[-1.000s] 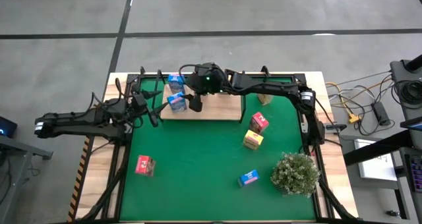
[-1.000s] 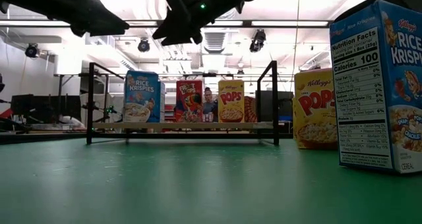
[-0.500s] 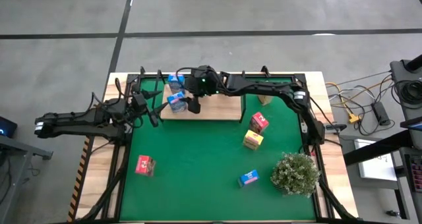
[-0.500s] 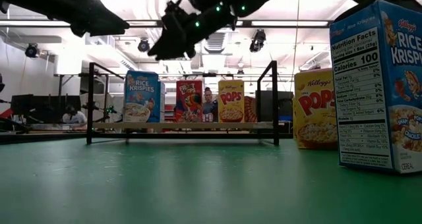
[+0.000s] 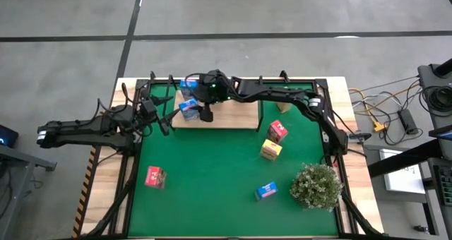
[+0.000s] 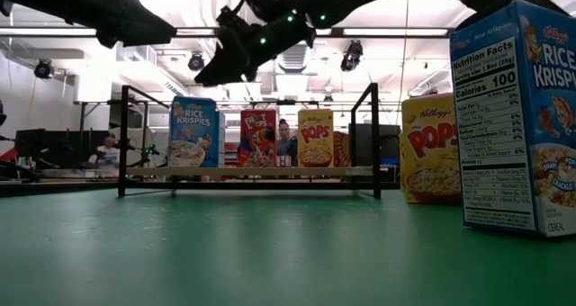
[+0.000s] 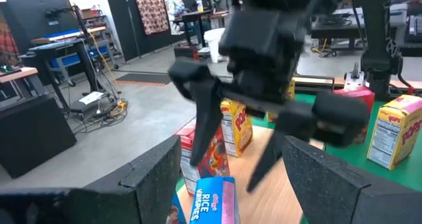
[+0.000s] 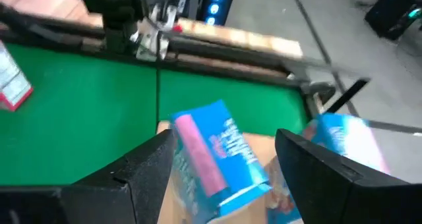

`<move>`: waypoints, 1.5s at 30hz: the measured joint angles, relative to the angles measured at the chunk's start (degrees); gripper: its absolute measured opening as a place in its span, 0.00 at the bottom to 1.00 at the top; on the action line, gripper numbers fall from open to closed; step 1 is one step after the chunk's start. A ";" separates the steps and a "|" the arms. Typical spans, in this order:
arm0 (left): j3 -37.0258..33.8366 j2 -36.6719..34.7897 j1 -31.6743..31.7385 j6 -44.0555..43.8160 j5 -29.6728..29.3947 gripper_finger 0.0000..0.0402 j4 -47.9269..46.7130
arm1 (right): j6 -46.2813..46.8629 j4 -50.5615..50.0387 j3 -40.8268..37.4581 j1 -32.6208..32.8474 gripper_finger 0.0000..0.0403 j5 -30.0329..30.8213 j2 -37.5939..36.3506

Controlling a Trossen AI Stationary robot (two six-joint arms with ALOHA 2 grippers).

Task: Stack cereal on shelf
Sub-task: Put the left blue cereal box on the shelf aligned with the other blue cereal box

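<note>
The shelf is a light-wood board with black posts at the mat's far side. A blue cereal carton stands on its left end, with a second blue one behind it. In the low view a pink-red carton and a yellow one also stand on the shelf. My right gripper hovers open just above the front blue carton, one finger on each side of it and neither touching. My left gripper waits open at the mat's left edge.
Loose on the green mat are a pink-red carton, a yellow one, a blue one and another pink-red one. A bushy plant stands near the right near corner. The mat's middle is bare.
My right gripper has moved a little toward the table's left edge and come down, closing in over the front blue carton on the shelf. It has stayed open. The cartons have not moved.
</note>
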 joint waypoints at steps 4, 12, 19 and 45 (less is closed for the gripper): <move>-0.07 0.09 0.00 -0.29 0.02 0.62 -0.34 | 0.31 -1.21 1.70 -0.38 0.63 -1.17 2.06; -0.11 0.38 -0.01 -0.84 0.09 0.62 -0.71 | 0.45 -1.37 2.00 -1.04 0.64 -1.86 2.74; -0.15 0.50 -0.02 -1.36 0.11 0.62 -1.05 | 0.47 -1.44 1.71 -1.41 0.64 -1.89 3.00; -0.15 0.52 -0.02 -1.33 0.09 0.62 -1.46 | 3.52 -6.10 3.64 -0.72 0.50 -1.99 3.66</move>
